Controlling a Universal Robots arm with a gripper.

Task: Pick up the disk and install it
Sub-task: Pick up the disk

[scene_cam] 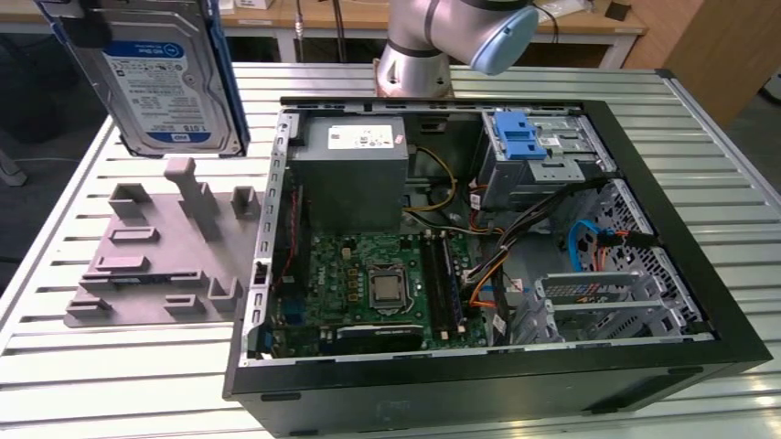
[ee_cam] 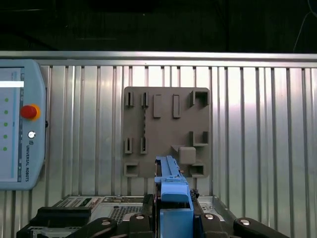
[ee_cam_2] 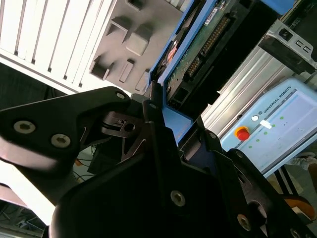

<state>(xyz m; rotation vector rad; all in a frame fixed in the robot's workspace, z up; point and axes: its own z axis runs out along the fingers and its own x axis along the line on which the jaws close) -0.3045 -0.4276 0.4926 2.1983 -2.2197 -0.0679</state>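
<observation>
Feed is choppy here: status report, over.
Gripper shut on the disk. Disk held upright above the gray fixture plate, outside the computer case. Cables cross beside the drive cage.

An open computer case [scene_cam: 488, 393] sits on the slatted metal table [scene_cam: 110, 384], its motherboard [scene_cam: 366, 274] and power supply [scene_cam: 354, 183] exposed; a gray fixture plate [scene_cam: 146, 265] lies just beside it.

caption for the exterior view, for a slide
Held upright, the disk hangs over the gray fixture plate beside the open computer case on the slatted table.
</observation>
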